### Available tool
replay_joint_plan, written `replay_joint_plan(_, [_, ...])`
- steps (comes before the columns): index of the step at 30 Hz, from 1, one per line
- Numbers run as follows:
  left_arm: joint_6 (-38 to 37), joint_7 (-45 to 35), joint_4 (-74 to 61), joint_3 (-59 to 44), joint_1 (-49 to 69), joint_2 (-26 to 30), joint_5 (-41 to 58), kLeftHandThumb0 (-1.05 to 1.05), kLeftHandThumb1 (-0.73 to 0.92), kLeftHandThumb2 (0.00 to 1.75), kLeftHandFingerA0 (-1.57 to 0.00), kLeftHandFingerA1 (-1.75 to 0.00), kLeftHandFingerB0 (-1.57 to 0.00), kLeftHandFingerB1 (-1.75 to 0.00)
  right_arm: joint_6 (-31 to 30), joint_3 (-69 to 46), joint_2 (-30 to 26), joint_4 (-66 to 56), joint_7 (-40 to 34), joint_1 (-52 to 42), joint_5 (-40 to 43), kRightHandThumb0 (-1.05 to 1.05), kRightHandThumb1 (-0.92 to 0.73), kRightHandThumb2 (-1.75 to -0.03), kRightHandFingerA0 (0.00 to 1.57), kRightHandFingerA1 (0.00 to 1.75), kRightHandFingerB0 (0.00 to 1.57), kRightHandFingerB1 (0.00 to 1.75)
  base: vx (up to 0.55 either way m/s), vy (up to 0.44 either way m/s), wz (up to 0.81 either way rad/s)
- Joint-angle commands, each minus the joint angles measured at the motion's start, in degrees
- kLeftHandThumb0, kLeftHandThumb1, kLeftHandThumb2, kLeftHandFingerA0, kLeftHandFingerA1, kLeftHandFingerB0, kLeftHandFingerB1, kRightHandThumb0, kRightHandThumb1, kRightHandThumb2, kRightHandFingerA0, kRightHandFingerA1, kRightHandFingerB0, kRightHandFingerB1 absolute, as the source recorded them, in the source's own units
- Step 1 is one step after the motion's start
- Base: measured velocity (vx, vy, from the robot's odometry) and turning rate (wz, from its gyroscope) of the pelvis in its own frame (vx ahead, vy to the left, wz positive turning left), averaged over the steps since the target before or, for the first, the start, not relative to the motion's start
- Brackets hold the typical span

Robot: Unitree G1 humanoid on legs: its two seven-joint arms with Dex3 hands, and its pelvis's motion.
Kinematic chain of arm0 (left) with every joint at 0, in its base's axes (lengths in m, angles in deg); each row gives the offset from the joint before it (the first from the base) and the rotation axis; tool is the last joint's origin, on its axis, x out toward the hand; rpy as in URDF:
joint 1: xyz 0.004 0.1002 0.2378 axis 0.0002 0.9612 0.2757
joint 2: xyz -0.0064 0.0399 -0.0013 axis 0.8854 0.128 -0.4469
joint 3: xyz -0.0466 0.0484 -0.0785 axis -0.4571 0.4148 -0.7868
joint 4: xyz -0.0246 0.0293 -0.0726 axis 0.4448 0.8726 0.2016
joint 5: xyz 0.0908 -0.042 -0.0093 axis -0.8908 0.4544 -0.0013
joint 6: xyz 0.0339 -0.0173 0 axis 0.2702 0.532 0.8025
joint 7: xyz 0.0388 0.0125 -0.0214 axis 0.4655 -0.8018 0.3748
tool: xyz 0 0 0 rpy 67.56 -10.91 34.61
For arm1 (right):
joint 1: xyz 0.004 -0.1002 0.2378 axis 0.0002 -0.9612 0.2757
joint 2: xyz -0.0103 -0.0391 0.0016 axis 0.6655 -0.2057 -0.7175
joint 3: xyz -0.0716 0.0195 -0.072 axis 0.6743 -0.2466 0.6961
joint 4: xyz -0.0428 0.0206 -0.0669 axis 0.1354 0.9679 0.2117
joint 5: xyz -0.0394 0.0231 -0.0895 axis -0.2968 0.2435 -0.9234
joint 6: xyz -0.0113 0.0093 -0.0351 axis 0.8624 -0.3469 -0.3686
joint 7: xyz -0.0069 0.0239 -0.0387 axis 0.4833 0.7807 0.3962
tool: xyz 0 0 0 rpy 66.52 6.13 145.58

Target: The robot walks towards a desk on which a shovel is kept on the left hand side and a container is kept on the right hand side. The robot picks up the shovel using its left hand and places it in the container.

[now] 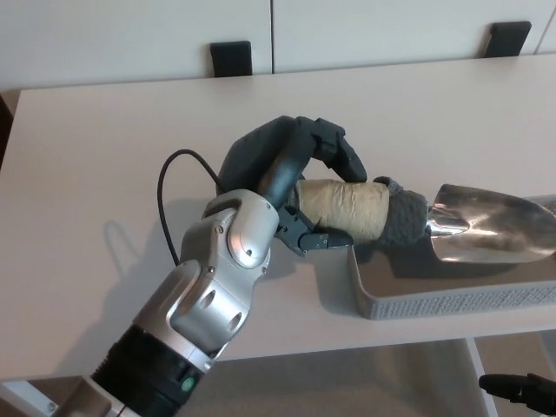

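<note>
Head view: the black left hand [291,178] is clenched on the tan-wrapped handle of the shiny metal shovel [408,221], whose blade juts out beyond the fingertips, over the grey rectangular plastic container [434,302]. Let go now, the handle-heavy shovel might tip over the near wall below the thumb. Of the right hand [521,391], only a dark sliver shows; its fingers cannot be read.

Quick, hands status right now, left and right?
Left hand: shut on the shovel handle, blade over the container.
Right hand: barely in view, cannot tell.
</note>
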Motion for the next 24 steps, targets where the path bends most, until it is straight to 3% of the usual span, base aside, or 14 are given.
replay_joint_plan(1, [0.49, 1.23, 0.59, -0.53, -1.11, -0.22, -2.52, -0.62, 0.39, 1.06, -1.41, -1.25, -1.04, -0.95, -0.15, -0.2, -0.94, -0.4, -0.25, 0.06, -0.05, -0.16, -0.44, -0.52, 0.83, 0.66, 0.62, 0.54, 0.0, 0.0, 0.0])
replay_joint_plan(4, [1.84, 0.99, 0.56, -0.35, -1.34, -0.7, -3.31, -0.66, 0.47, 0.85, -1.4, -1.01, -0.94, -0.74, -0.61, -0.33, -0.91, -0.77, -0.32, 0.05, 0.11, -0.21, -0.42, -0.58, 0.82, 0.7, 0.61, 0.58, 0.0, 0.0, 0.0])
replay_joint_plan(8, [0.44, 0.12, -0.27, -0.95, -0.78, -1.33, -2.21, -0.64, 0.37, 0.99, -1.44, -1.32, -1.21, -1.13, 0.25, -0.07, -1.07, -0.72, -0.16, 0.13, -0.25, -0.18, -0.43, -0.52, 0.84, 0.67, 0.63, 0.55, 0.0, 0.0, 0.0])
replay_joint_plan(13, [2.04, -1.46, -1.06, -0.91, -0.61, -2.46, -1.71, -0.67, 0.49, 0.76, -1.55, -0.91, -1.07, -0.65, 0.11, -0.1, -1.12, -1.05, -0.27, -0.07, -0.29, -0.18, -0.44, -0.53, 0.84, 0.66, 0.63, 0.55, 0.0, 0.0, 0.0])
replay_joint_plan(14, [2.54, -1.45, -1.51, -1.05, -0.29, -3.19, -1.37, -0.69, 0.41, 0.96, -1.42, -1.12, -1.06, -0.88, -0.35, -0.08, -1.13, -1.41, -0.17, -0.15, -0.2, -0.17, -0.44, -0.53, 0.83, 0.66, 0.62, 0.55, 0.0, 0.0, 0.0])
replay_joint_plan(15, [2.41, -2.38, -1.84, -0.93, -0.17, -3.3, -0.84, -0.64, 0.46, 0.83, -1.57, -0.96, -1.26, -0.95, -0.32, -0.13, -1.14, -1.38, 0.17, -0.14, 0.02, -0.17, -0.44, -0.53, 0.83, 0.67, 0.62, 0.55, 0.0, 0.0, 0.0])
replay_joint_plan(16, [2.44, -4.95, -2.64, -1.01, 0.0, -3.2, 0.69, -0.63, 0.49, 0.66, -1.57, -0.76, -1.1, -0.7, -0.21, -0.28, -1.04, -1.28, 0.33, -0.1, 0.3, -0.21, -0.42, -0.58, 0.83, 0.7, 0.61, 0.58, 0.0, 0.0, 0.0])
replay_joint_plan(17, [3.06, -9.47, -3.75, -0.52, -0.32, -2.3, 2.36, -0.8, 0.36, 0.81, -1.29, -0.78, -0.68, -0.65, -0.25, -0.3, -1.03, -1.33, 0.29, 0.05, 0.32, -0.21, -0.42, -0.58, 0.83, 0.7, 0.62, 0.58, 0.0, 0.0, 0.0])
replay_joint_plan(18, [4.16, -14.83, -4.61, 1.01, -1.35, -0.64, 3.21, -0.98, 0.38, 0.69, -0.91, -0.81, -0.19, -0.51, -0.26, -0.24, -1.07, -1.41, 0.22, 0.1, 0.2, -0.23, -0.41, -0.59, 0.84, 0.7, 0.62, 0.58, 0.0, 0.0, 0.0])
replay_joint_plan(19, [6.01, -21.85, -5.58, 3.18, -2.96, 1.48, 4.23, -0.99, 0.38, 0.68, -0.41, -0.8, -0.05, -0.46, -0.55, -0.28, -1.07, -1.64, 0.24, 0.08, 0.29, -0.2, -0.43, -0.58, 0.83, 0.7, 0.61, 0.58, 0.0, 0.0, 0.0])
replay_joint_plan(20, [7.65, -24.81, -6.11, 3.72, -3.64, 1.6, 5.5, -0.38, -0.09, 0.7, 0.0, -0.53, -0.05, -0.56, -0.88, -0.43, -0.99, -1.75, 0.18, 0.12, 0.49, -0.19, -0.43, -0.57, 0.82, 0.7, 0.61, 0.58, 0.0, 0.0, 0.0])
replay_joint_plan(21, [8.95, -26.41, -6.72, 4.02, -3.84, 1.53, 6.38, -0.38, -0.09, 0.7, 0.0, -0.53, -0.05, -0.56, -0.69, -0.34, -0.98, -1.67, -0.09, 0.1, 0.23, -0.19, -0.43, -0.57, 0.82, 0.7, 0.61, 0.58, 0.0, 0.0, 0.0])
replay_joint_plan(22, [9.95, -27.3, -7.51, 4.81, -4.03, 1.56, 6.15, -1.05, 0.38, 0.71, -0.03, -0.44, -0.04, -0.3, -0.71, -0.3, -1.06, -1.52, -0.05, 0.19, 0.16, -0.19, -0.43, -0.58, 0.82, 0.69, 0.63, 0.58, 0.0, 0.0, 0.0])
replay_joint_plan(24, [10.96, -27.69, -8.63, 5.6, -4.4, 1.39, 5.46, -1.05, 0.47, 0.61, 0.0, -0.54, -0.01, -0.45, -0.42, -0.45, -1.12, -0.87, 0.32, 0.87, 0.44, -0.18, -0.43, -0.57, 0.82, 0.69, 0.63, 0.58, 0.0, 0.0, 0.0])
